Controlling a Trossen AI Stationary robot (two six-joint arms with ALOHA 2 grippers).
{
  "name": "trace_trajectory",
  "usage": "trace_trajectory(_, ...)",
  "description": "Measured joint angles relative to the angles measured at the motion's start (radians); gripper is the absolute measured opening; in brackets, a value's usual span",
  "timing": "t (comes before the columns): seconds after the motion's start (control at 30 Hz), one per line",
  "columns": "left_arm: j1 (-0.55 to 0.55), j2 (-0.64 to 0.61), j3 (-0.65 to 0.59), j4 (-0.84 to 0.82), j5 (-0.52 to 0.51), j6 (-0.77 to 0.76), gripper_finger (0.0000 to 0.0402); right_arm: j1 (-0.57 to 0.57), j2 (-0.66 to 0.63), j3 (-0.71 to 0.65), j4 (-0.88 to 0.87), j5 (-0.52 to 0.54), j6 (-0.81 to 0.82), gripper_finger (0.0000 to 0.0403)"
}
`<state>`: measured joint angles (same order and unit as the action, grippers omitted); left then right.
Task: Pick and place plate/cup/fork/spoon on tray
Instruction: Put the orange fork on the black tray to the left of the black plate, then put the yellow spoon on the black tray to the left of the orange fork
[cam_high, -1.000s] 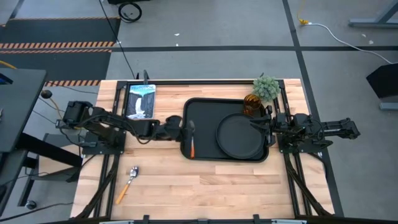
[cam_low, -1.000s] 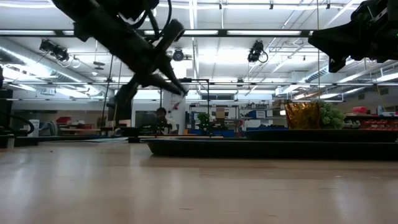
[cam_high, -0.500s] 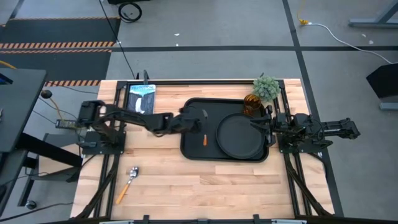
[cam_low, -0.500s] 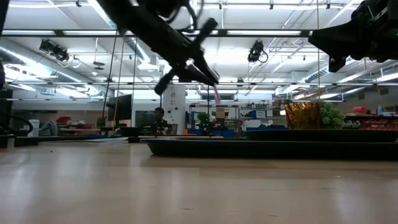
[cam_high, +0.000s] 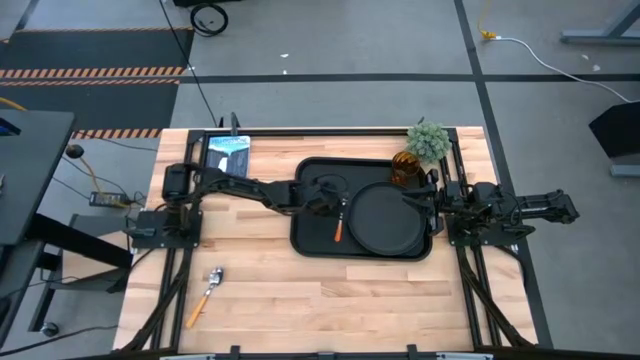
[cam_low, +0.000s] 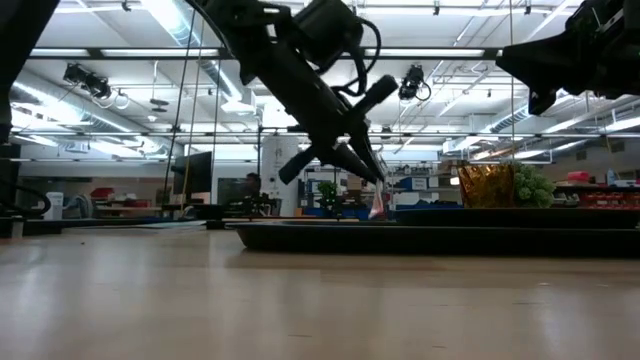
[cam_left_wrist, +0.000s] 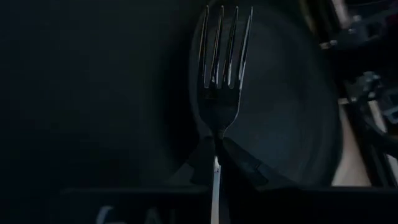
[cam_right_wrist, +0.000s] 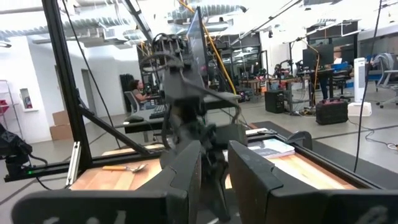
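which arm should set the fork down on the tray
Left. The left gripper is shut on the fork over the tray, beside the plate. The right gripper waits at the tray's far edge.

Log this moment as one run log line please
left end effector: shut on fork, over tray beside plate | right end effector: waiting | spoon: on table

Robotics lab, concrete floor (cam_high: 330, 100), ceiling strip lights (cam_low: 420, 52), metal frames (cam_right_wrist: 68, 112), workstations behind
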<state>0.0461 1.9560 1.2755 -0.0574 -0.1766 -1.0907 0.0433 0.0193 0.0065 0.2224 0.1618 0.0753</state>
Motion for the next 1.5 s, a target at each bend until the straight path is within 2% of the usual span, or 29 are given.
trace_trajectory(0.57, 0.008, 0.040, -0.001, -0.116, 0.012, -0.123, 0.0027, 0.000, 0.000, 0.000, 0.013, 0.001, 0.000, 0.0088)
trace_trajectory(0.9, 0.008, 0.041, -0.001, -0.132, -0.006, -0.160, 0.0030, 0.000, 0.000, 0.000, 0.015, 0.001, 0.000, 0.0088)
trace_trajectory(1.27, 0.008, 0.041, -0.001, -0.132, -0.014, -0.154, 0.0082, 0.000, 0.000, 0.000, 0.016, 0.001, 0.000, 0.0088)
trace_trajectory(1.4, 0.008, 0.041, -0.001, -0.132, -0.013, -0.075, 0.0094, 0.000, 0.000, 0.000, 0.016, 0.001, 0.000, 0.0088)
trace_trajectory(1.5, 0.008, 0.033, -0.001, -0.136, 0.033, 0.040, 0.0094, 0.000, 0.000, 0.000, 0.016, 0.001, 0.000, 0.0088)
